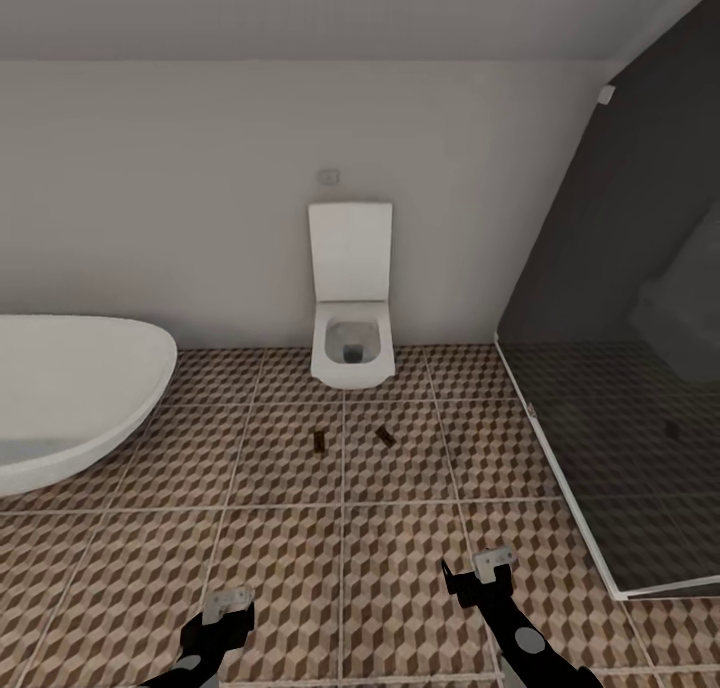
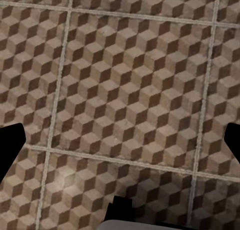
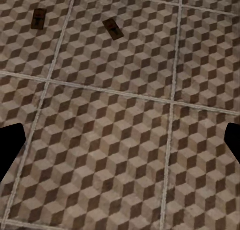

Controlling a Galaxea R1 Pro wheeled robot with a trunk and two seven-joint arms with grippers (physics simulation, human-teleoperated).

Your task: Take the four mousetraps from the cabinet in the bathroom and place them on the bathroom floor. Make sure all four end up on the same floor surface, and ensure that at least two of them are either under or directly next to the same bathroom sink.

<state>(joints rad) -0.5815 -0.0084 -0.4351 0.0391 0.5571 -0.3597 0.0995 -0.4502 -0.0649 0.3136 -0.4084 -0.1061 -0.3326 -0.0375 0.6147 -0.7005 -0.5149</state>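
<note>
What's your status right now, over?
Left gripper and right gripper open, empty. Two mousetraps on bathroom floor before toilet.

Cube-patterned bathroom floor (image 2: 130, 89) with pale grout lines, between the spread left end effector (image 2: 120, 140) fingers

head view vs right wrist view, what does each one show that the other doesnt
Seen from the head: the white toilet against the wall, the bathtub on the left, the dark glass shower enclosure on the right, and both claws, left and right, high over the bathroom floor.

Seen from the right wrist: the claw's two dark fingertips at the frame's edges, wide apart with nothing between.

Shared: the cube-pattern tiles and two mousetraps, lying apart on them in front of the toilet.
</note>
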